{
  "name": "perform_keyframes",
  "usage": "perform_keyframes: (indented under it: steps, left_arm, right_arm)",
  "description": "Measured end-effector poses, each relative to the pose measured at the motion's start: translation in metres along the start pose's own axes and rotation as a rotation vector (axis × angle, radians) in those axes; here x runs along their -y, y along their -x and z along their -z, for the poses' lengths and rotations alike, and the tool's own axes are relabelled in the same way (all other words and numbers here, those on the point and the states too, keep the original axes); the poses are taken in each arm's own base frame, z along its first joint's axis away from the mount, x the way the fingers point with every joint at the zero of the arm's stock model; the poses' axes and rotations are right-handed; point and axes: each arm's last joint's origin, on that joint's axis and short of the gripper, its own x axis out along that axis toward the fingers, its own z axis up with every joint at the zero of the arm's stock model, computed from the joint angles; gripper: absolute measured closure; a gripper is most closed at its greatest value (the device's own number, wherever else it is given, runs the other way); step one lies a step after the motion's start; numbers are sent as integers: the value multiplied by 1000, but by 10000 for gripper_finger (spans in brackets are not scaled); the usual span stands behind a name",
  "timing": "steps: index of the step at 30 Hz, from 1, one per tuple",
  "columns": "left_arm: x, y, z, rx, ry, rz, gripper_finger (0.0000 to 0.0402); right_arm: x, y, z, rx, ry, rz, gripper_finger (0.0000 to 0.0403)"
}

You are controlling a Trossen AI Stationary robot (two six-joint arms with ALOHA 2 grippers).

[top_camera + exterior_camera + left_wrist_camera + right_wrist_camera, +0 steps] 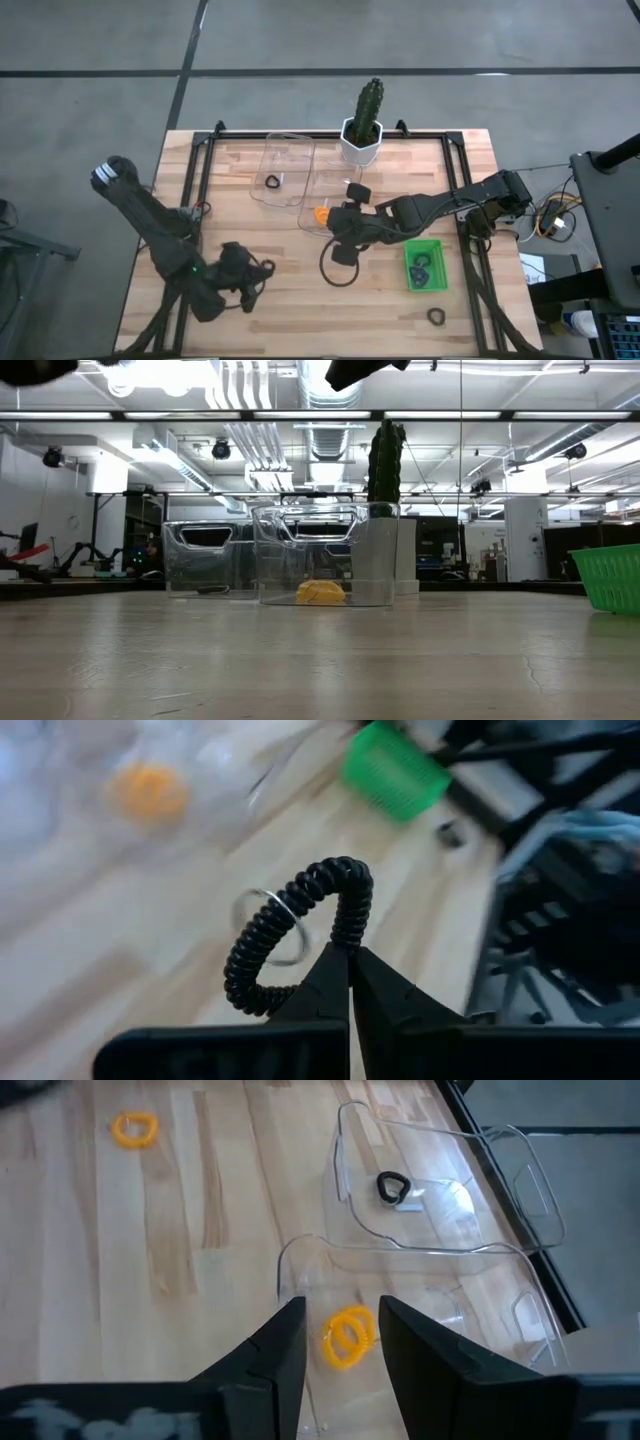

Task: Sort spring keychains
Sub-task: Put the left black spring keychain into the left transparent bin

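My left gripper (350, 952) is shut on a black coiled keychain (290, 920) that carries a thin metal ring (275, 925); in the high view the left gripper (248, 282) is over the table's near left part. My right gripper (340, 1306) is open above a clear tub (300, 1255), with two orange keychains (348, 1336) lying on the tub's floor between its fingers. In the high view the right gripper (336, 222) hovers by that tub. A second clear tub (500, 1190) holds a black keychain (392, 1186). Another orange keychain (133, 1128) lies on the wood. My left gripper pinches the black keychain at one spot of its coil (345, 935) between the two fingertips (330, 975). The rest of the loop curves away beyond the tips. It is lifted clear of the table, and the metal ring hangs from the coil.
A green basket (425, 265) near the table's right side holds dark keychains, and one black keychain (436, 316) lies on the wood nearer the front edge. A cactus in a white pot (362, 130) stands at the far edge. A black cable loop (340, 272) hangs under the right arm.
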Motion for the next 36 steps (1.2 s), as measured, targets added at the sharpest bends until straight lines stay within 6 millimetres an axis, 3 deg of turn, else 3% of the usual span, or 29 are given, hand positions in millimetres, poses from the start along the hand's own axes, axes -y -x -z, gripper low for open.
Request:
perform_keyframes:
  steps: [13,21,32,36]
  left_arm:
    - [39,54,-60,232,-261,598,401]
    - [56,75,-72,354,-424,1005,401]
    - [56,75,-73,380,-444,1007,401]
    - [52,68,-75,439,-366,763,401]
  right_arm:
    - [1,0,4,-36,27,11,276]
    - [2,0,4,-36,38,12,281]
    - [2,0,4,-34,40,18,275]
    - [2,0,4,-34,40,18,281]
